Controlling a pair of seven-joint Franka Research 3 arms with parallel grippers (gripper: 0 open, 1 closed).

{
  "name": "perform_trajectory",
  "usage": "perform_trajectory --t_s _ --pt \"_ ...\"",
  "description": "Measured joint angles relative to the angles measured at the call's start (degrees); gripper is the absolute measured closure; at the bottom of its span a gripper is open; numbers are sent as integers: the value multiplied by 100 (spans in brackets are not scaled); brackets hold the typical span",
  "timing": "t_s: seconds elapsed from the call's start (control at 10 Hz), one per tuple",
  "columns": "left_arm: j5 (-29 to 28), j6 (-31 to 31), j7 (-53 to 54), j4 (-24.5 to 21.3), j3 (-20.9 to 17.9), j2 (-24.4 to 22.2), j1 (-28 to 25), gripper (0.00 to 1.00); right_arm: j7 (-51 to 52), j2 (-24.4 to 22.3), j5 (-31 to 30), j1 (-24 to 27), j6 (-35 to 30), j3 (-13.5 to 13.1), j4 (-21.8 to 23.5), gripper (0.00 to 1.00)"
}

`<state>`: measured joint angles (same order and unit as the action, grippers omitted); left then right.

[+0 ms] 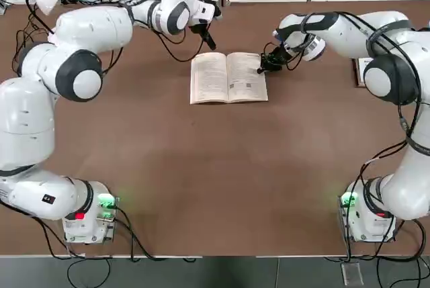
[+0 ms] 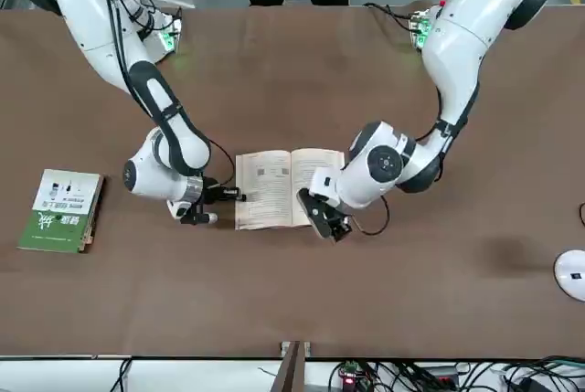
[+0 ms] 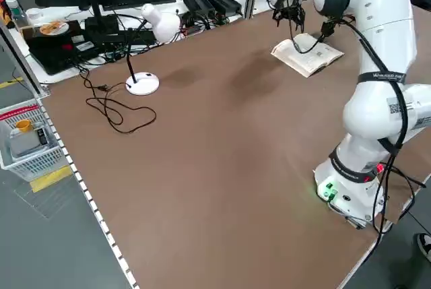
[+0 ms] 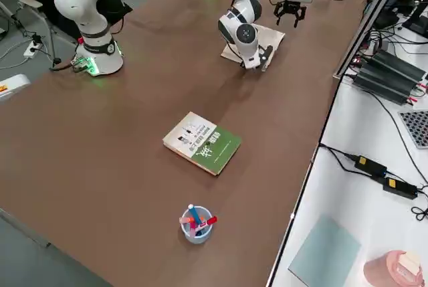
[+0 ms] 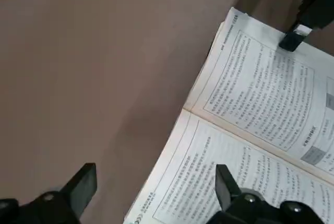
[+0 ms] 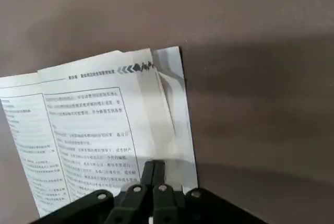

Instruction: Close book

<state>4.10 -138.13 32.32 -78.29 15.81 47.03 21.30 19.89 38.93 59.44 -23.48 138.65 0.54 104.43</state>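
On the table (image 1: 201,180) we see the book (image 1: 228,78) lying open, pages up, toward the far side and about midway between the two arms.

The right gripper (image 1: 263,69) sits at the book's right-hand edge. Its fingers (image 6: 154,172) are pressed together, with nothing visibly between them, and their tips rest on or just over the margin of the right page near its outer edge (in the wrist view a few pages there stand slightly fanned). In the front view the same gripper (image 2: 208,206) lies low to the table and reaches sideways, level, to the book's (image 2: 274,189) edge.

The left gripper (image 1: 208,38) hangs just beyond the far left corner of the book, above the table, apart from the pages. Its fingers (image 5: 225,182) are spread wide and hold nothing; in its wrist view one finger stands over the left page near the spine, the other over bare table beside the book (image 5: 250,130). The front view shows this gripper (image 2: 327,218) just past the book's far edge.

Farther off, beyond the right arm, a green-and-white book (image 4: 202,143) lies closed, and a cup of pens (image 4: 196,223) stands near the table's edge. A white lamp (image 3: 151,53) stands on the robot's left side.
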Motion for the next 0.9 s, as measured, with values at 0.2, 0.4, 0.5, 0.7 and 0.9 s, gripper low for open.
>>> perform_trajectory --t_s 0.2,0.4,0.5,0.7,0.9 --pt "225 -30 44 6 1 91 8 0 0 0 0 0 0 0 0 99" --pt "305 -140 110 8 5 207 24 0 0 0 0 0 0 0 0 99" --pt "316 -200 162 12 6 262 24 0 0 0 0 0 0 0 0 99" --pt "337 -283 224 25 6 343 16 0 0 0 0 0 0 0 0 99" --pt "369 -319 252 114 9 409 16 0 0 0 0 0 0 0 0 99"
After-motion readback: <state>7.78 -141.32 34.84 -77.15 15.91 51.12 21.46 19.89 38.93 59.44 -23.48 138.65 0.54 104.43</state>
